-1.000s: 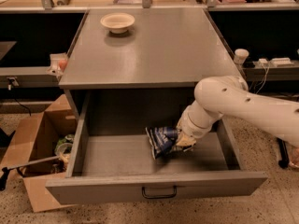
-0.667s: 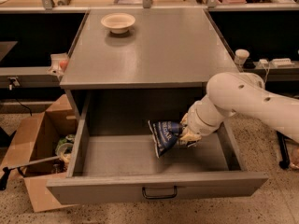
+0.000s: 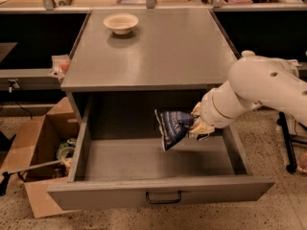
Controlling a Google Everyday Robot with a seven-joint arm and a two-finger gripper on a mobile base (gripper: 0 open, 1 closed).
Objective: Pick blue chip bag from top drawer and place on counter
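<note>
The blue chip bag is a crinkled navy foil bag with white lettering. It hangs in the air above the inside of the open top drawer, clear of the drawer floor. My gripper is shut on the bag's right edge, with the white arm reaching in from the right. The bag sits just below the front edge of the gray counter. The drawer is pulled fully out, with its dark pull handle at the front.
A cream bowl stands at the back left of the counter. A brown cardboard box with items in it sits on the floor left of the drawer. A shelf with clutter runs behind the cabinet.
The gripper has lifted the bag up off the drawer floor and slightly right. The arm has risen with it.
</note>
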